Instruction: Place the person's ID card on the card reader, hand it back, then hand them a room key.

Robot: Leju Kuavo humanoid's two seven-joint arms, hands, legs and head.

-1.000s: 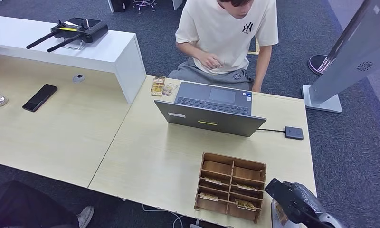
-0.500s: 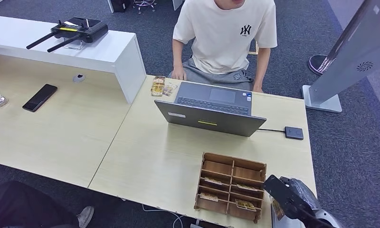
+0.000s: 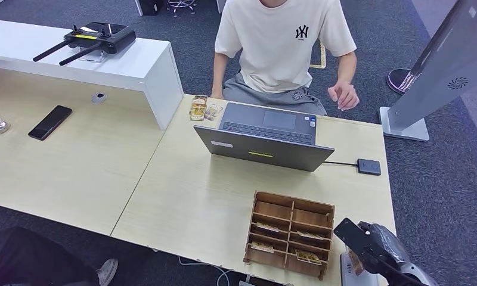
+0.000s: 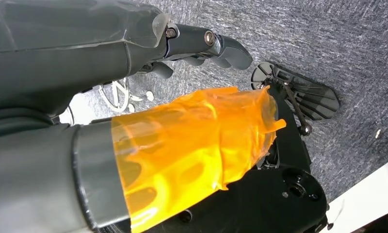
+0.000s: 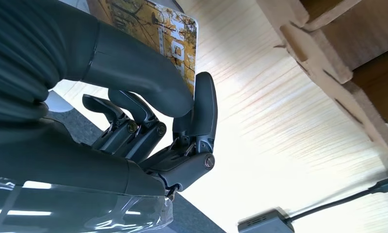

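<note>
My right hand (image 3: 374, 249) is low at the table's near right corner, beside the wooden card rack (image 3: 291, 233). It pinches a room key card (image 5: 155, 30) with an autumn-leaf print between thumb and a finger (image 5: 202, 109); the card's edge (image 3: 356, 263) peeks out under the hand. The black card reader (image 3: 368, 166) lies on the table's right side, cabled toward the laptop, and is also in the right wrist view (image 5: 263, 224). The person (image 3: 284, 42) sits across the table with one hand (image 3: 344, 95) lifted above the far edge. My left hand (image 4: 134, 97) hangs over carpet, holding nothing.
An open grey laptop (image 3: 265, 136) stands between me and the person. Several cards (image 3: 203, 109) lie at its far left. A white raised counter (image 3: 93, 59) carries a black controller (image 3: 93, 37). A phone (image 3: 50, 122) lies on the left table. A tilted kiosk stand (image 3: 430, 77) is at right.
The person has straightened up, put one hand down at the table's far edge and lifted the other out to the side. My right hand shifted slightly, still holding the card.
</note>
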